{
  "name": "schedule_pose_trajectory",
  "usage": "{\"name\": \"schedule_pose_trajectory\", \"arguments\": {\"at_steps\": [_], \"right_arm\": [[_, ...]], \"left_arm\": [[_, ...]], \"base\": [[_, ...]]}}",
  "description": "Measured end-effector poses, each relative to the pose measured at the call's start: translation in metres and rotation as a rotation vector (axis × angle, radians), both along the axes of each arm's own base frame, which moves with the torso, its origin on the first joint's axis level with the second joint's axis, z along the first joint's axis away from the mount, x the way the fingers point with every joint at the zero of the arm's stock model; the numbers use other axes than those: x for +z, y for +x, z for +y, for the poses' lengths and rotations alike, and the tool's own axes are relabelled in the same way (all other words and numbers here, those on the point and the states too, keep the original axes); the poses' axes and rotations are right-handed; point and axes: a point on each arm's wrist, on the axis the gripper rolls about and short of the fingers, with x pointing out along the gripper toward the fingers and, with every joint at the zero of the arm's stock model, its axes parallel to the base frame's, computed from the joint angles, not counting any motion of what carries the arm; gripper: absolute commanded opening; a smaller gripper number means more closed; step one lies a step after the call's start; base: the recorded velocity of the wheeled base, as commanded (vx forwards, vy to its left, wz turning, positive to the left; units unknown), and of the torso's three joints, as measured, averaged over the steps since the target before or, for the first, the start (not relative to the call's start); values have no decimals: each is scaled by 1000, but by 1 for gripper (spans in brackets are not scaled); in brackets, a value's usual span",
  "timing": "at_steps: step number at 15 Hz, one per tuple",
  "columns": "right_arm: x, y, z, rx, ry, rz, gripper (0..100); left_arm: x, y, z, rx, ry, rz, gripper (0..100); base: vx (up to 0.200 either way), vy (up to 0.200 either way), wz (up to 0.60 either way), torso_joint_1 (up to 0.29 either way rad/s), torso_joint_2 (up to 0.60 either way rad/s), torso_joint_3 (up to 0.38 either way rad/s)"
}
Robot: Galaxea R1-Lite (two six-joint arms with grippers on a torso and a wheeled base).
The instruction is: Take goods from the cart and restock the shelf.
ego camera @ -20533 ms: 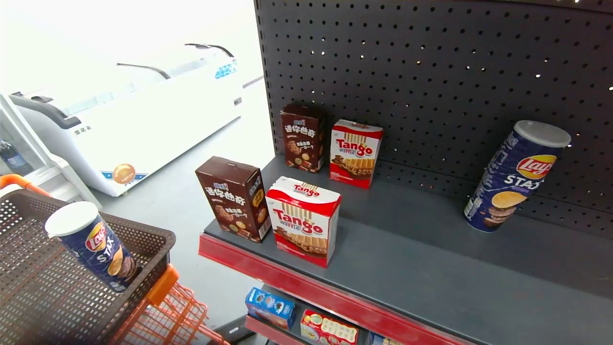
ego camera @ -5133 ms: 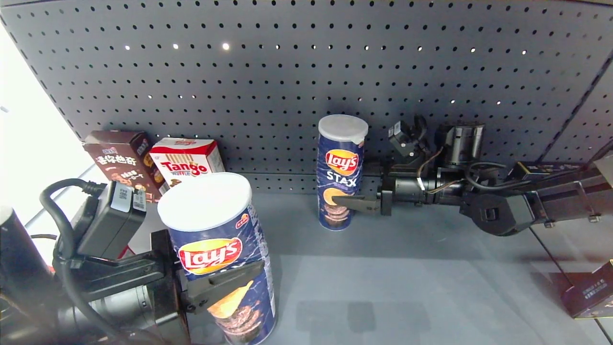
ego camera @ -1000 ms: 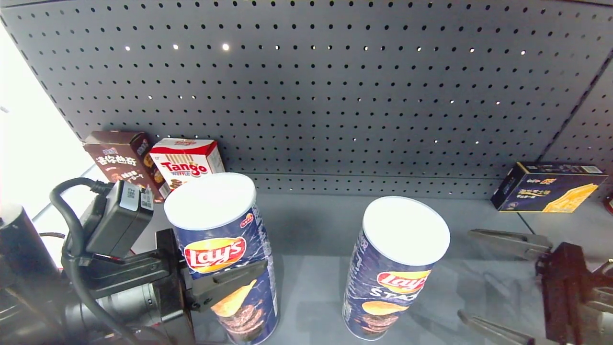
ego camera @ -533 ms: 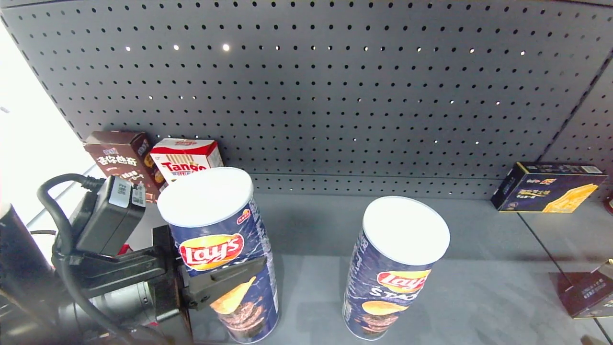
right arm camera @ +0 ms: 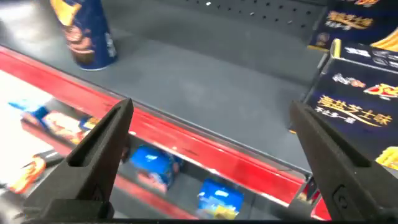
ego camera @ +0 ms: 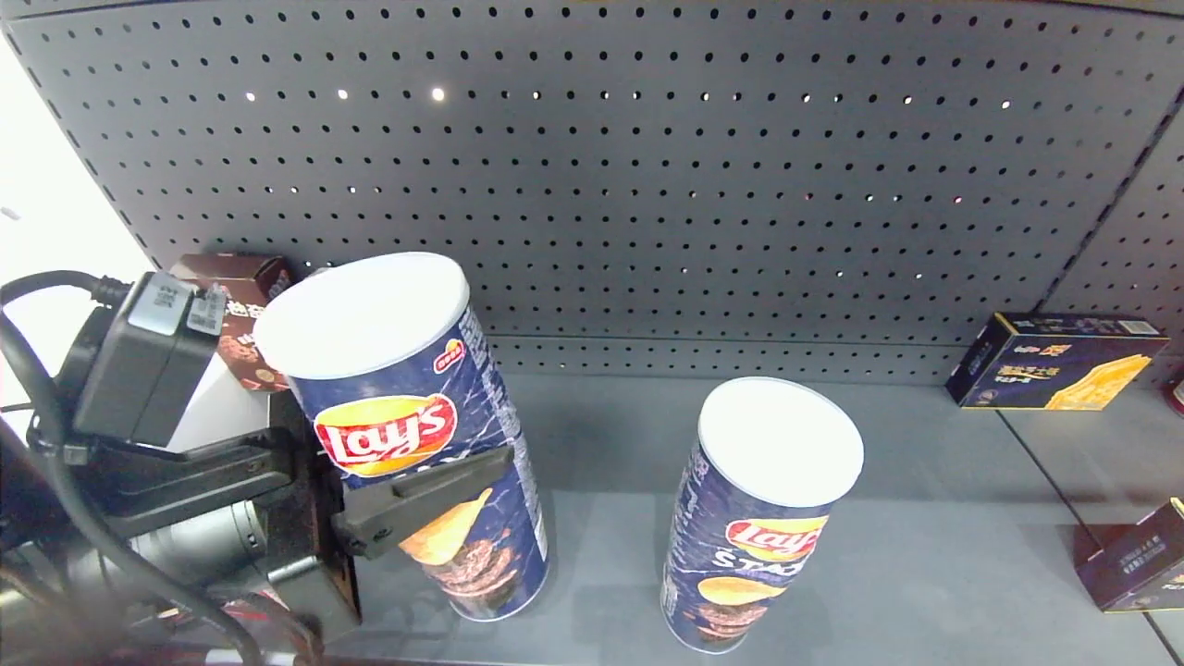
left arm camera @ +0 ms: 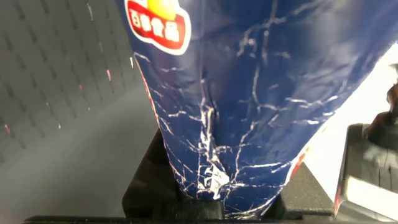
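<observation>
Right pincer point(right arm camera: 211, 111), fingers point(right arm camera: 99, 155) wide apart, before a red-edged shelf point(right arm camera: 186, 68) with chip can point(right arm camera: 84, 31) and dark blue boxes point(right arm camera: 357, 102)

- We see bare shelf deck point(ego camera: 610, 444) between the gripped can point(ego camera: 398, 370) and the standing can point(ego camera: 768, 499), open back to the pegboard point(ego camera: 647, 185).
- Right of the standing can, free deck runs to the rear dark box point(ego camera: 1054, 361) and the front dark box point(ego camera: 1128, 564).
- A brown box point(ego camera: 231, 268) blocks our left rear corner.
</observation>
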Motion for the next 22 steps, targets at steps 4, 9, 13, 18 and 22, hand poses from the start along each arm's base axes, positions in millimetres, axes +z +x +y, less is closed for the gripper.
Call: {"name": "schedule_pose_trajectory", "arguments": {"at_steps": [4,9,13,18,22], "right_arm": [[-23,4,1,14,-32,18,100],[-25,4,-1,-68,-30,16,100],[-26,6,-6,-288,23,41,100],[-32,5,-5,-256,75,117,100],[-32,5,-5,-267,84,120,100]], "left_arm": [[23,4,-8,-23,7,10,0],[38,7,-11,-32,-17,-33,0],[41,10,-13,-35,-21,-41,0],[36,11,-14,-40,-11,-23,0],[35,12,-17,-97,3,1,0]], "base": [[0,0,0,0,0,0],[0,0,0,0,0,0],[0,0,0,0,0,0],[0,0,0,0,0,0],[0,0,0,0,0,0]]}}
